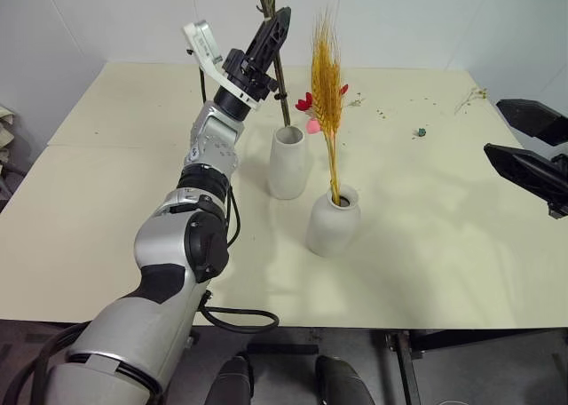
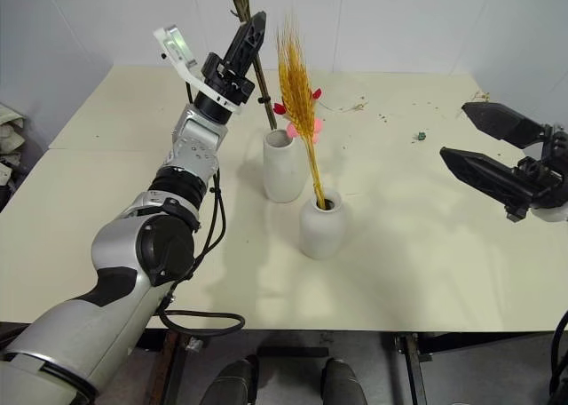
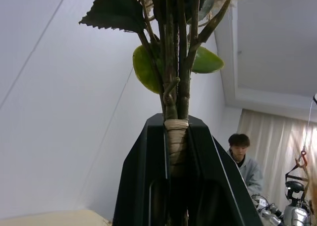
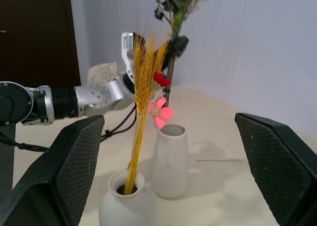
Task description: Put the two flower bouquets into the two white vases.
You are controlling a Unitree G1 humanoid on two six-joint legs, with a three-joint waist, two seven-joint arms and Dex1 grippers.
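Looking across the table point(image 1: 426, 272), we see wide bare top toward its near and right edges, where our right gripper point(image 2: 484, 156) hangs with fingers spread and holding nothing. Near the middle, the wheat bundle point(image 1: 327, 94) stands in the shorter vase point(image 1: 332, 223), the taller vase point(image 1: 287, 162) just behind it. Our left gripper point(image 1: 273, 34) pinches the rose bouquet point(image 3: 174, 77) by its tied stem above the taller vase; whether the stem tip has entered the mouth is unclear, and the blooms are cut off.

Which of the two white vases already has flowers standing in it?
The shorter rounded vase holds the wheat bundle; the taller vase behind it has nothing inside yet.
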